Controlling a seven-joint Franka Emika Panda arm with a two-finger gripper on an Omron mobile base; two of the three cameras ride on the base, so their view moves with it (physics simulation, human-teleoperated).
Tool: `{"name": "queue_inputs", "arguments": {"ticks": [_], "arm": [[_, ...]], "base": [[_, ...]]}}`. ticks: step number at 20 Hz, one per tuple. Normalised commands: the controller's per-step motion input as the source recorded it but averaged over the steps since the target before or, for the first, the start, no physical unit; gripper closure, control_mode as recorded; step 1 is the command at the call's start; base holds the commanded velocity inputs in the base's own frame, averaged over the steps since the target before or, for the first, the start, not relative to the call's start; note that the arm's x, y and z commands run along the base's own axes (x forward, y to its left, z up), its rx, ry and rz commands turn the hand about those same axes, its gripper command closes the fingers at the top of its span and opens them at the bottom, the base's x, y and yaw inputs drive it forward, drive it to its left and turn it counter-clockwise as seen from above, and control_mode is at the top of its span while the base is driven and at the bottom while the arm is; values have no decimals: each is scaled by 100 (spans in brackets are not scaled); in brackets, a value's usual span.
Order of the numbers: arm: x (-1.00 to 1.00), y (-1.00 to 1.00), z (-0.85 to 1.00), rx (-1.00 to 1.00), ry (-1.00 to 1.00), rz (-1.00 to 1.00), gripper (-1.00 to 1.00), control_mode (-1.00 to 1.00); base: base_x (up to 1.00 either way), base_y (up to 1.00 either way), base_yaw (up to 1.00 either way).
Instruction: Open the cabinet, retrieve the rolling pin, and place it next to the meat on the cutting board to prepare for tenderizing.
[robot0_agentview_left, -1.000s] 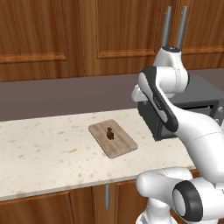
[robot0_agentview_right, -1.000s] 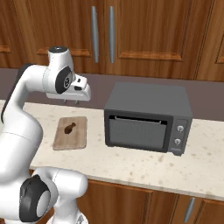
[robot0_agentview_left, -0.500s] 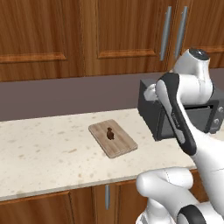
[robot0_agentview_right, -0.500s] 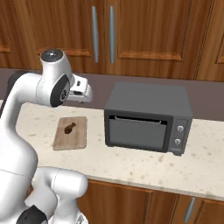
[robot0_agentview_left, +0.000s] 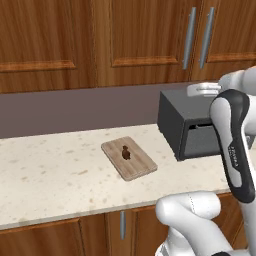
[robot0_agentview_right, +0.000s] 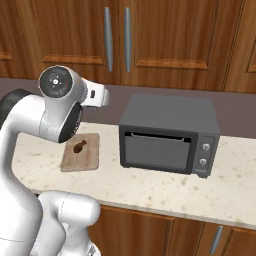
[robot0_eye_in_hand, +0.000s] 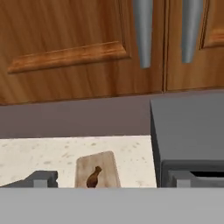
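The cabinet hangs above the counter with its doors shut and two long grey bar handles side by side. The cutting board lies flat on the speckled counter, with the small dark meat on it. Both also appear as the board and meat left of the oven. My gripper is open, its fingertips far apart with nothing between them. It hovers in front of the cabinet, above the board and the oven's left edge. The rolling pin is out of view.
A dark grey oven stands on the counter right of the board, close under my hand. A purple-grey backsplash runs behind. Short lower cabinet doors with a small grey handle sit below the counter edge. Bare counter lies left of the board.
The jaws have spread from half shut to wide open. My arm's upper links have swung to the right, over the oven, while the board and meat stay put.
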Motion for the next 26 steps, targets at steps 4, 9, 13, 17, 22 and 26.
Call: {"name": "queue_inputs", "arguments": {"ticks": [4,9,13,17,22,26], "arm": [[-3,8,44,-4,-37,-9,-100,-100],[-14,8,26,-13,-42,-16,-100,-100],[-6,1,18,-5,-26,-17,-100,-100],[0,1,18,-1,-13,-10,-100,-100],[5,2,19,-1,-4,-8,-100,-100],[22,3,19,-1,0,-8,-100,-100]], "base": [[0,0,0],[0,0,0],[0,0,0],[0,0,0],[0,0,0],[0,0,0]]}}
